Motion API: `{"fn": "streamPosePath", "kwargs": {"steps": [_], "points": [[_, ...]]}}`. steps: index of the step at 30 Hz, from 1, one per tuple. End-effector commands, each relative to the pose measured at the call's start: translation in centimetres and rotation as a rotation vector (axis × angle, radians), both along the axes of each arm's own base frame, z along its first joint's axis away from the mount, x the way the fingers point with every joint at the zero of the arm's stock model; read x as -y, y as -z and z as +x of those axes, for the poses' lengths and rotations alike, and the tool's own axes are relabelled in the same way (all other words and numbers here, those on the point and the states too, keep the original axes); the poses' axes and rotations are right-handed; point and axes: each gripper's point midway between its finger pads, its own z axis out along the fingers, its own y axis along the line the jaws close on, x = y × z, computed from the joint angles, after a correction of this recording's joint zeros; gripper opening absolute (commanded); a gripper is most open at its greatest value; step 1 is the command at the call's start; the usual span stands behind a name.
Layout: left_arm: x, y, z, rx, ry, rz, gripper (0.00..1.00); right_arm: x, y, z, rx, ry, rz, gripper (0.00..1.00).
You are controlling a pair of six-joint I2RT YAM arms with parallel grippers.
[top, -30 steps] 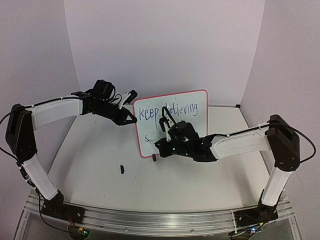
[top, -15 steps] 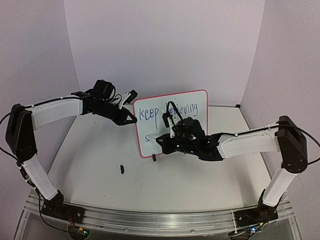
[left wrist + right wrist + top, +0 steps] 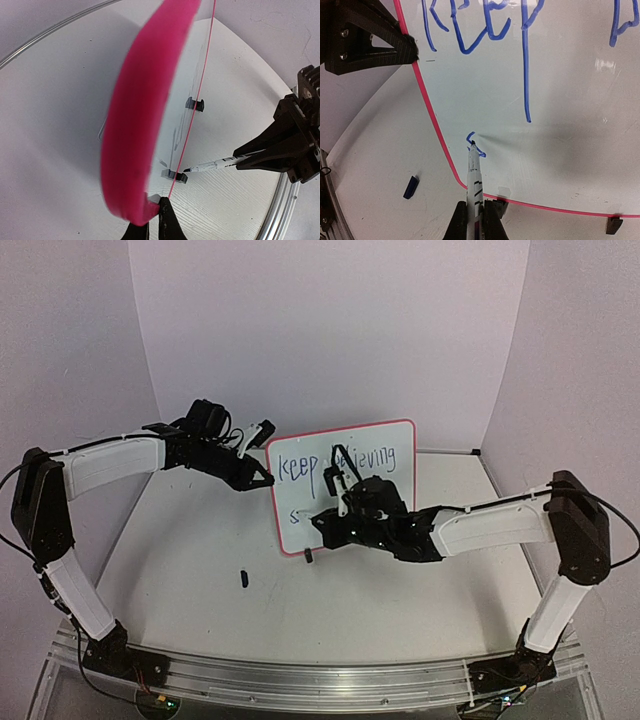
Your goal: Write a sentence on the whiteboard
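The whiteboard [image 3: 392, 490] stands upright on the table, white with a red border. The sentence [image 3: 300, 466] reads "keep believing" in blue along the top, partly hidden by my right arm. A small blue "s" [image 3: 473, 145] sits at the lower left. My left gripper [image 3: 268, 480] is shut on the board's left edge, which also shows in the left wrist view [image 3: 140, 125]. My right gripper [image 3: 325, 523] is shut on a white marker [image 3: 474, 175]. The marker's tip touches the board at the "s".
A dark blue marker cap [image 3: 243, 578] lies on the table left of the board, also in the right wrist view [image 3: 410, 186]. Two black clip feet [image 3: 612, 225] hold the board's bottom edge. Purple walls close in the back and sides.
My right gripper has shifted slightly up and right along the board's lower left with the marker. The left arm and the board have not moved.
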Motion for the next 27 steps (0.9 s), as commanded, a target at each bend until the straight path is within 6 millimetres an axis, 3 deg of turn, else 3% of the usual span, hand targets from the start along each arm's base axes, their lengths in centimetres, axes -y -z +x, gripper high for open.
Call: {"fn": "streamPosePath", "kwargs": {"steps": [1,14,27], "points": [[-1.2,4.9,-1.9,-0.112,0.006,0.155,0.0,-0.4,-0.7,1.1,0.017,0.03,0.012,0.0],[-1.2,4.9,-1.9,-0.113,0.006,0.157,0.0,-0.4,-0.2,1.7,0.012,0.064,0.0,0.0],[-1.2,4.9,-2.0,-0.112,0.007,0.158,0.0,2.8,-0.8,1.9,0.038,0.179,-0.015,0.0]]}}
